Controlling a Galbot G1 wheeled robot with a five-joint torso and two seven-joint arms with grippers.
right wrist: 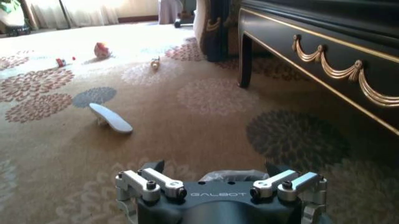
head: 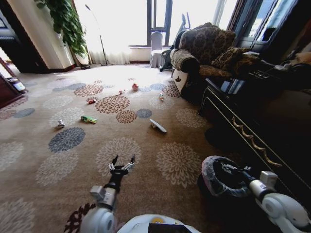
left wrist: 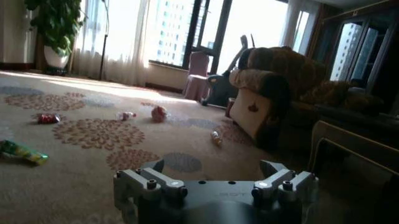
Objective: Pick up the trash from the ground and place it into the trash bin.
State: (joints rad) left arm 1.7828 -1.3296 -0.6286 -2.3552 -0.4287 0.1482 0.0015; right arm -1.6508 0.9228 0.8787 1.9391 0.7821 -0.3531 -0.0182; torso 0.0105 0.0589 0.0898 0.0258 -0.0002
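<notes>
Surveying the carpet: I hold left gripper (head: 122, 162) spread, right gripper (head: 226, 169) spread over the trash bin (head: 210, 180); flat white piece (head: 158, 126) looks light, stiff; pinch its edge.

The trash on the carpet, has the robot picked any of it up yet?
Nothing looks done yet. The green packet, the silver can, the flat white piece and the red-white wad all lie on the carpet. Neither gripper holds anything: the left gripper hangs open over the floor, and the right gripper sits open above the trash bin. All the picking up is left.
</notes>
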